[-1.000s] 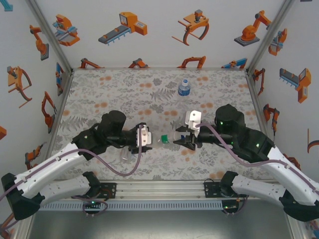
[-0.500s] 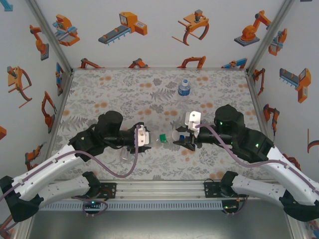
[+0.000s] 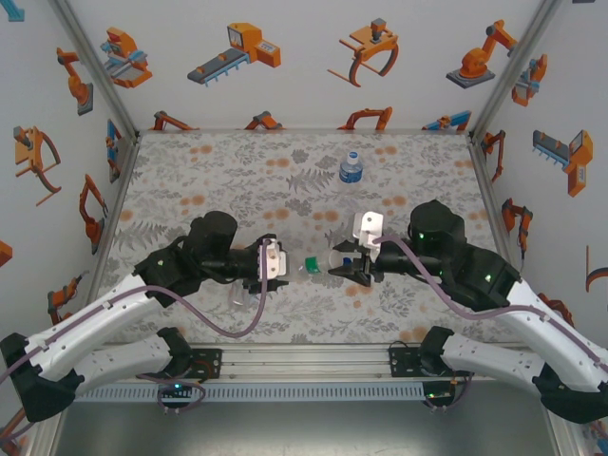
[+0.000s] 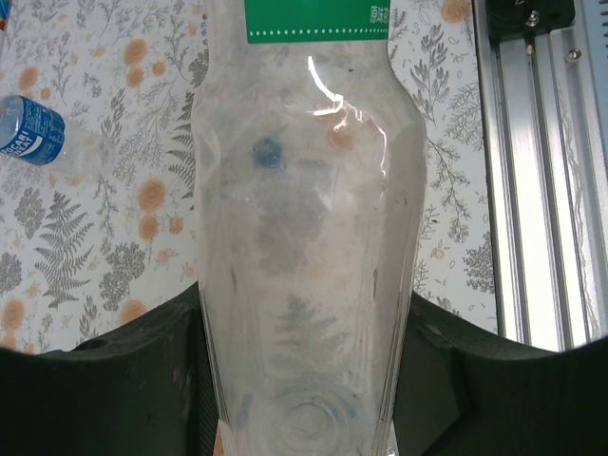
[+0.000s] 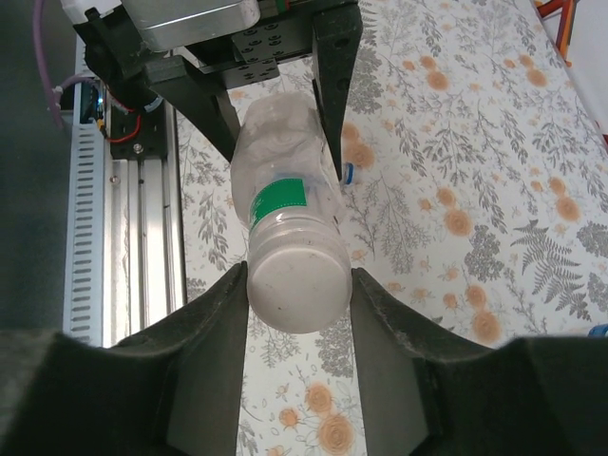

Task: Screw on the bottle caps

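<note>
A clear crinkly bottle with a green label band hangs level above the table between my two grippers. My left gripper is shut on its wide body. My right gripper is shut on its white-capped end, with both fingers touching it. In the wrist views the left gripper and right gripper each have the bottle between their jaws. A small blue round piece lies on the table below the bottle; whether it is a cap I cannot tell. The green cap is hidden or out of view.
A blue-labelled bottle stands at the back of the floral table, also seen lying off to the side in the left wrist view. Something clear lies under my left arm. The metal rail runs along the near edge.
Almost nothing: my left wrist has shifted very slightly, and both grippers keep their hold on the green-labelled bottle.
</note>
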Available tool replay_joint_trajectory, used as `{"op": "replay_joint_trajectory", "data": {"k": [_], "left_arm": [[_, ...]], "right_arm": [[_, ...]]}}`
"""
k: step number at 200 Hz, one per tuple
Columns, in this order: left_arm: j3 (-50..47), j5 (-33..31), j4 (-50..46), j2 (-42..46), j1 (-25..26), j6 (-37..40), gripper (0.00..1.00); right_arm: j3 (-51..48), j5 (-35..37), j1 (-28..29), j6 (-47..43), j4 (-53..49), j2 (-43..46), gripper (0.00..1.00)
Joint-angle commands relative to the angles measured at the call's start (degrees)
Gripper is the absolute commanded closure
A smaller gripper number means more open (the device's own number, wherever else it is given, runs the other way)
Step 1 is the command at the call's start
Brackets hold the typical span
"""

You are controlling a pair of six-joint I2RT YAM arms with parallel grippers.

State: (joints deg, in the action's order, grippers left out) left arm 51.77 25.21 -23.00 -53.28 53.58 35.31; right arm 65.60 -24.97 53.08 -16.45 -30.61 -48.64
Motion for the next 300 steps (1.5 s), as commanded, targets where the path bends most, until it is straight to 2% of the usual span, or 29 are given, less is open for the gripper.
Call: {"op": "replay_joint_trajectory", "data": {"k": [1, 19, 34, 57, 86, 105, 125, 146, 183, 209, 226, 239, 264, 300], "left_arm": [[1.49, 1.07, -0.36, -0.08, 0.04, -0.16, 1.0], [0.91, 0.98, 0.94, -0.16, 0.03, -0.22, 1.0], [0.33, 0.59, 3.2, -0.71, 0.03, -0.82, 1.0], [0.06, 0.72, 6.9, -2.32, 0.03, -0.85, 1.0], [0.26, 0.01, 9.3, -4.63, 0.03, -0.43, 1.0], [-0.07, -0.33, 11.1, -5.57, 0.03, -0.33, 1.0], [0.06, -0.5, 11.26, -6.42, 0.03, -0.24, 1.0], [0.09, -0.78, 10.56, -6.5, 0.07, -0.07, 1.0], [-0.03, -1.88, 8.73, -5.99, 0.02, -0.43, 1.0], [1.69, -1.44, 5.61, -6.74, -0.05, -2.76, 1.0], [2.16, -1.35, 4.43, -7.44, 0.01, -4.09, 1.0], [2.36, -2.02, 4.36, -7.83, -0.02, -5.61, 1.0], [2.98, -3.12, 4.22, -8.55, -0.04, -6.89, 1.0], [3.84, -5.07, 4.42, -9.5, 0.02, -7.6, 1.0]], "right_arm": [[-0.62, 0.61, 0.31, 2.78, 1.81, 0.06, 0.69], [-1.41, 2.73, 0.42, 8.08, 2.82, 0.36, 0.81], [-3.32, 7.62, 0.35, 18.48, 6.33, 0.97, 1.0], [-5.57, 16.55, 0.43, 39.31, 9.08, 1.57, 1.0], [-5.43, 27.84, 0.36, 69.82, 4.11, 1.08, 1.0], [-8.43, 30.67, 0.32, 87.81, 2.74, 1.59, 1.0], [-11.82, 30.4, 0.36, 97.04, 6.33, 2.39, 1.0], [-10.72, 31.97, 0.32, 96.49, 4.38, 1.86, 1.0], [-6.74, 36.63, 0.36, 86.0, -0.26, 1.29, 1.0], [-3.74, 39.04, 0.36, 76.77, -0.41, 1.68, 0.65], [-2.33, 39.18, 0.26, 73.79, -0.66, 1.46, 0.5], [-1.94, 38.51, 0.27, 74.13, -0.7, 1.17, 0.42], [-1.53, 35.6, -0.3, 77.07, -2.43, -0.56, 0.4], [-2.47, 31.49, -1.7, 82.5, -2.75, -2.4, 0.41]]}}
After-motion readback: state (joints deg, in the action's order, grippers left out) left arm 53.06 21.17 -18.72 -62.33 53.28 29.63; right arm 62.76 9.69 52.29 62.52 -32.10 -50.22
